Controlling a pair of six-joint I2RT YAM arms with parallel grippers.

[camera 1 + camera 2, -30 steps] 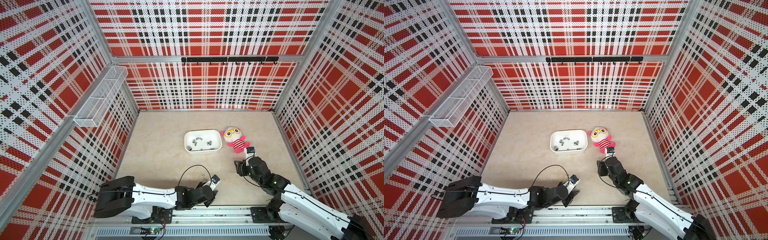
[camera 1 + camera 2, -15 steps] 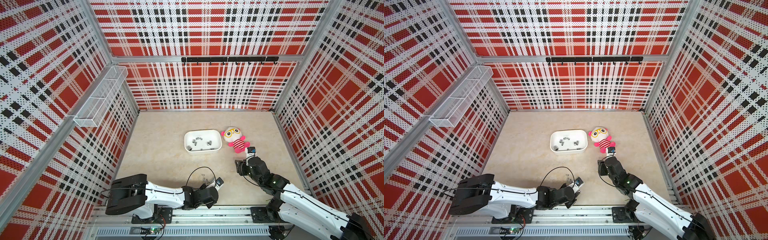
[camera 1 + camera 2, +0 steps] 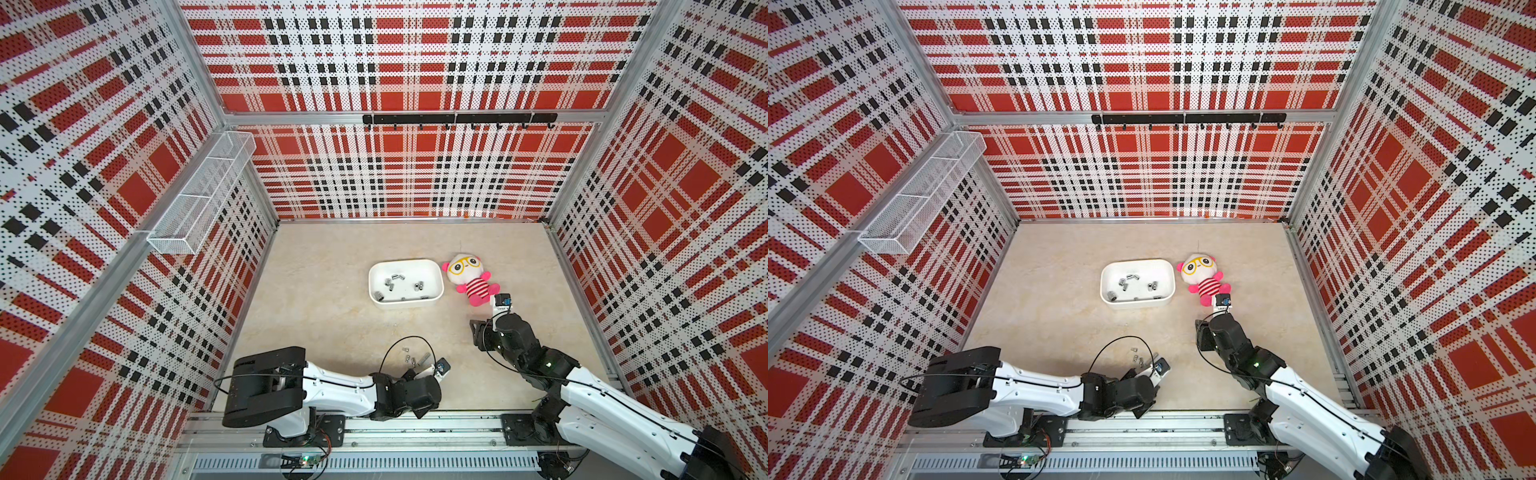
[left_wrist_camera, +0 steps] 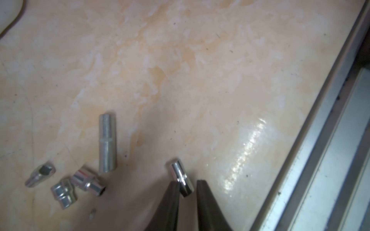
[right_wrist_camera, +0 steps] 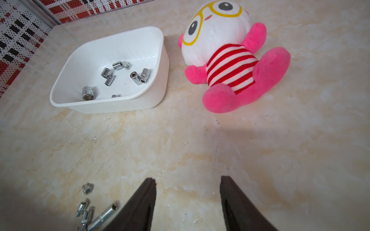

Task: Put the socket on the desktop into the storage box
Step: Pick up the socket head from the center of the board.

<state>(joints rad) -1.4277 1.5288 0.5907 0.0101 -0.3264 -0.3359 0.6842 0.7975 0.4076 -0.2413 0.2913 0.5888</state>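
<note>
**Top views:** The storage box (image 3: 405, 262) sits mid-bench with a plush doll (image 3: 471, 280) just beside it. Both top views show several boxed sockets (image 3: 399, 284) already on its floor. The loose sockets (image 3: 415, 359) lie on the bench (image 3: 324, 328), well apart from the storage box on its robot-base side. The left gripper (image 3: 426, 366) is low at that group, but its jaw width is too small to read here. The right gripper (image 3: 478, 332) hangs nearer the storage box, below the doll, over bare bench.

**Left wrist:** The jaws are narrow and straddle one end of a small socket (image 4: 181, 178) that lies flat on the bench. One finger looks to touch it and a sliver of gap shows at the other, so I cannot tell if the clamp is firm. The socket is not lifted. Near it are a long socket (image 4: 107, 144) and three short sockets (image 4: 66, 186) bunched together. A corner of the storage box shows at the top left of this view.

**Right wrist:** The right gripper's jaws are moderately apart and empty, with only bare bench between them. The storage box is ahead with about seven sockets inside. The loose group sits at the frame edge, far from the storage box.

**Progress (judgement):** The task looks past halfway. Five sockets remain on the bench, counting the one between the left jaws. Each of them needs a pick, a carry to the storage box and a drop. The step in hand is the grasp of the small socket.
</note>
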